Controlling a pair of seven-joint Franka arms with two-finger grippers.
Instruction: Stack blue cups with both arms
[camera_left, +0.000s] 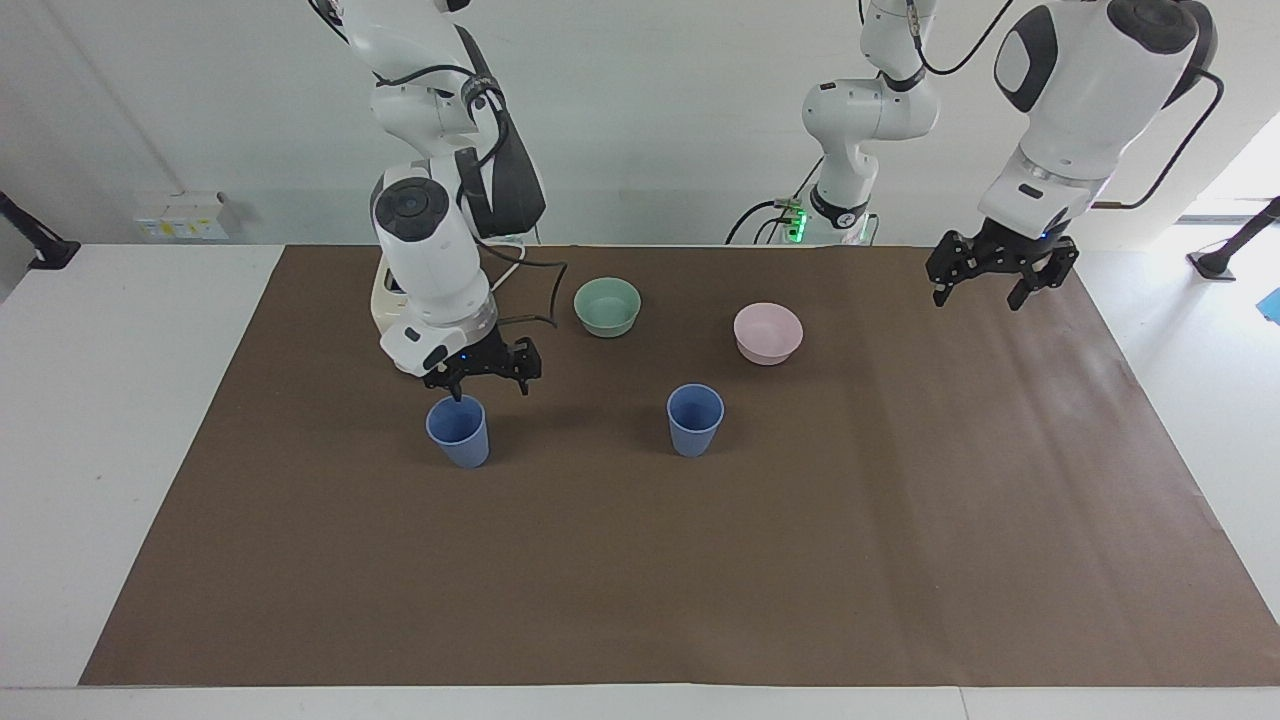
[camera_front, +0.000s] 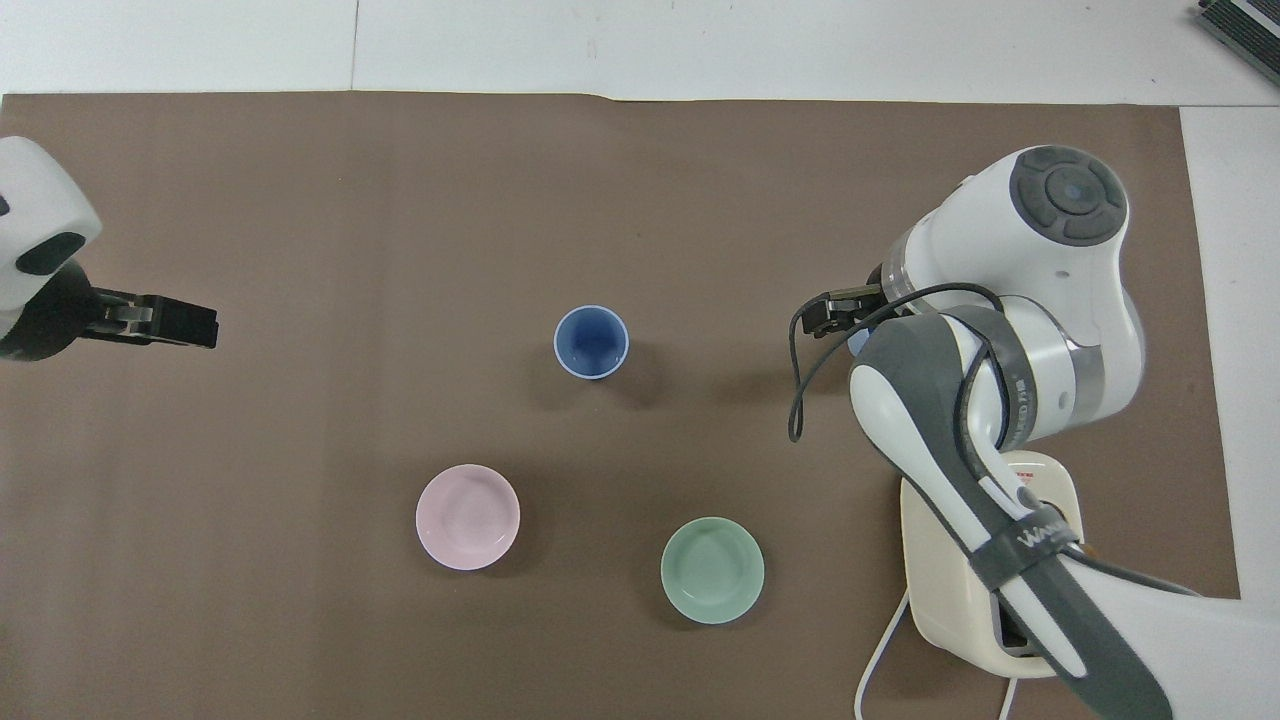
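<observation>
Two blue cups stand upright on the brown mat. One cup is mid-table and also shows in the overhead view. The other cup is toward the right arm's end, farther from the robots than the toaster. My right gripper is open just above this cup's rim, one finger over its mouth. In the overhead view the right gripper and arm hide that cup almost wholly. My left gripper is open and empty, raised over the mat at the left arm's end.
A mint-green bowl and a pale pink bowl sit nearer to the robots than the cups. A cream toaster stands at the right arm's end, largely hidden by the right arm, its white cord trailing toward the robots.
</observation>
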